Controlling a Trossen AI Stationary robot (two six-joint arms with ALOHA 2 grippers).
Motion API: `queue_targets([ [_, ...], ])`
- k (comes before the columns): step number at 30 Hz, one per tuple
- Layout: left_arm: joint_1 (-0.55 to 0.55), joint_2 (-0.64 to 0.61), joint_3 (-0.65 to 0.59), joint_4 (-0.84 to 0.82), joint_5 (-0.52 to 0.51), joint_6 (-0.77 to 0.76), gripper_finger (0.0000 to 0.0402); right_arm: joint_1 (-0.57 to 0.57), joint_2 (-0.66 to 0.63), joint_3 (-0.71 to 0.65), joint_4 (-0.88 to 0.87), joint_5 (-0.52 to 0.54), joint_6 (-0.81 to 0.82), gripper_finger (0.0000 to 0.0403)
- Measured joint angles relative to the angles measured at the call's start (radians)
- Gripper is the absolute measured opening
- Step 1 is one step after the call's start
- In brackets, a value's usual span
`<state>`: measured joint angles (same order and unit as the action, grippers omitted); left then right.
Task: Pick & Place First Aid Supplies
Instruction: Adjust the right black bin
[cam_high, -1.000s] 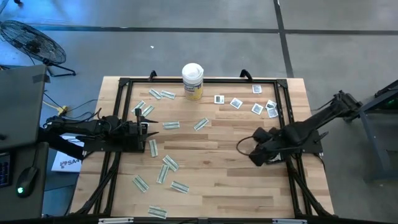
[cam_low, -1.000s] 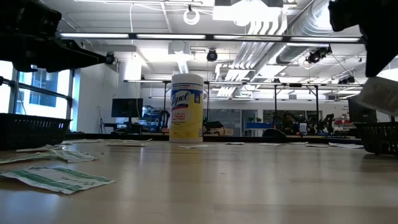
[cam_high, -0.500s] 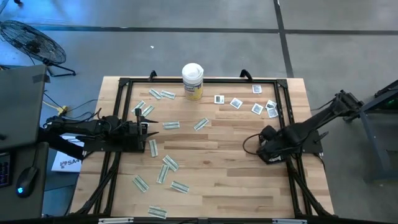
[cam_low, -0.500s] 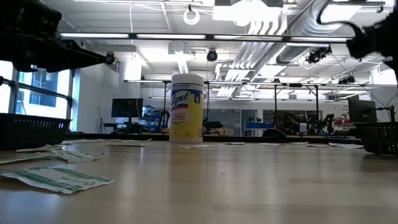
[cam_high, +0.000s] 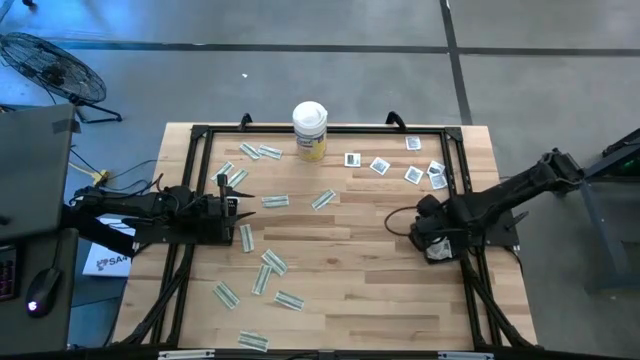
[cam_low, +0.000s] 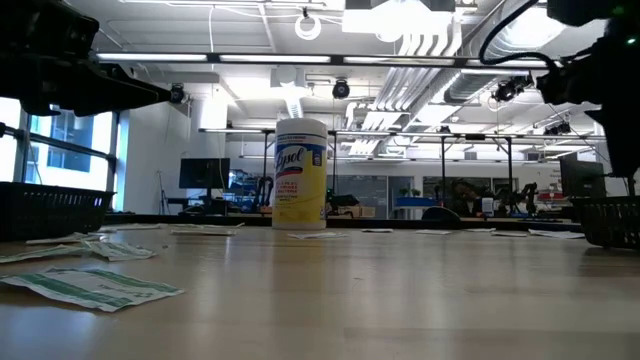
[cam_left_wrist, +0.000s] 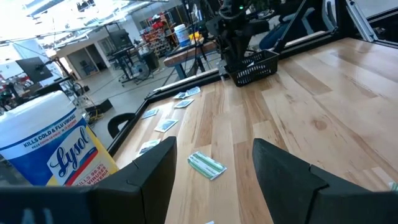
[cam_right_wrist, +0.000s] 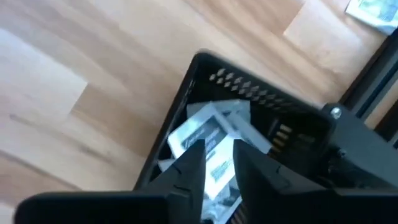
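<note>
Pale green-white strips (cam_high: 274, 201) lie flat across the left and middle of the table. Small white squares with a dark mark (cam_high: 380, 166) lie near the far right corner. My right gripper (cam_high: 432, 240) hovers over a black basket (cam_right_wrist: 261, 93) at the table's right side. Its fingers (cam_right_wrist: 219, 146) stand a narrow gap apart, so it is open. White packets (cam_right_wrist: 214, 127) lie in the basket below them. My left gripper (cam_high: 243, 203) waits half open (cam_left_wrist: 212, 149) above the table's left side, and a strip (cam_left_wrist: 206, 165) lies ahead of it.
A white-lidded yellow-labelled canister (cam_high: 310, 128) stands upright at the middle of the far edge (cam_low: 300, 172). A black frame (cam_high: 330, 128) borders the table. A second black basket (cam_low: 50, 210) sits at the left side. Bare wood (cam_high: 350, 280) lies between the arms toward the near edge.
My right gripper has moved a little further toward the right edge and is still moving over the black basket. The white packet that hung below it a second ago no longer shows in the low view. My left arm has kept still.
</note>
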<state>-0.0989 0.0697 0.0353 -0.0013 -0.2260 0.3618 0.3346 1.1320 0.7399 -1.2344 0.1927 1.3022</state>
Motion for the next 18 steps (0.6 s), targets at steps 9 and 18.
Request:
queue_targets([
  [9, 0.000, 0.000, 0.000, 0.000, 0.000, 0.000, 0.0206, -0.158, 0.018, -0.003, 0.017, -0.086, -0.020, 0.0107],
  [18, 0.000, 0.000, 0.000, 0.000, 0.000, 0.000, 0.0206, -0.303, 0.120, -0.003, 0.047, -0.107, -0.099, 0.0095],
])
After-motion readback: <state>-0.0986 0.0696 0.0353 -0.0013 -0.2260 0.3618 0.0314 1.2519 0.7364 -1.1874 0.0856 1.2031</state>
